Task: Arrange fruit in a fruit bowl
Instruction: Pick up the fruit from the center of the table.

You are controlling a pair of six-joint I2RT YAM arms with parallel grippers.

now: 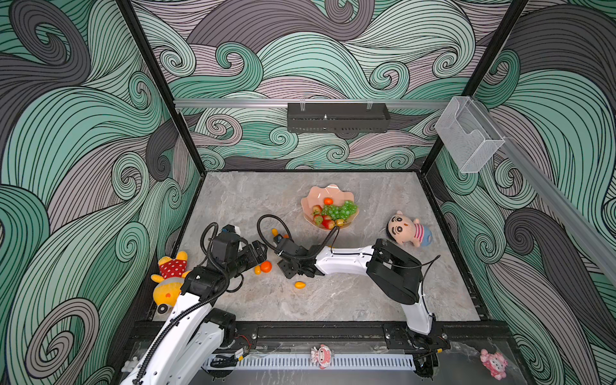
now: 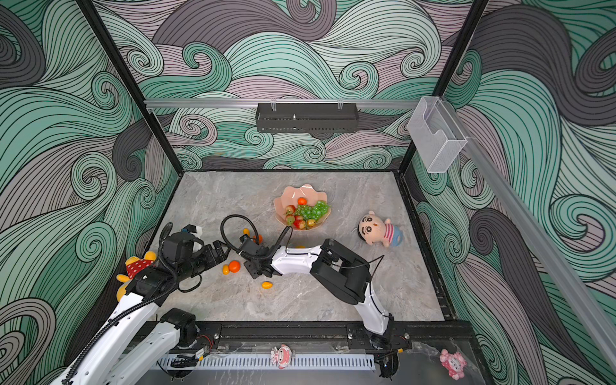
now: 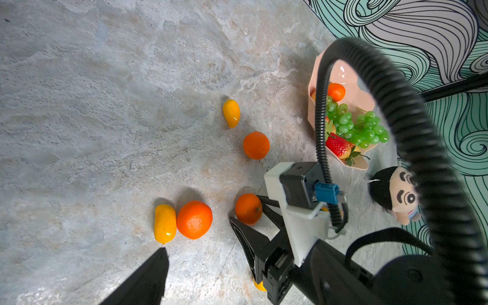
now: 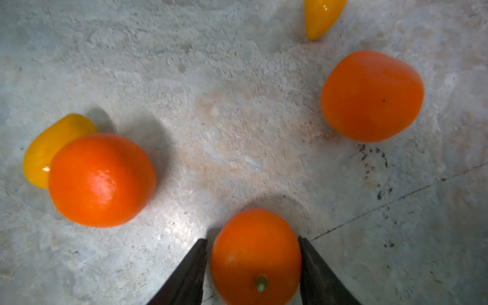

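One tangerine (image 4: 255,257) between right fingers (image 4: 322,274), hidden overhead

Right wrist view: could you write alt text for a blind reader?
Two black tips of the right tool flank a round orange tangerine on a grey marbled tabletop. Two more tangerines and two glossy yellow ovals lie nearby.

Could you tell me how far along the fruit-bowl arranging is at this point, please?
Done: the fruit bowl holds the grape bunch, strawberries and one tangerine. In hand: the right gripper has its jaws flanking a loose tangerine; a firm grip isn't clear. Remaining: two more tangerines and at least three yellow ovals lie on the table.
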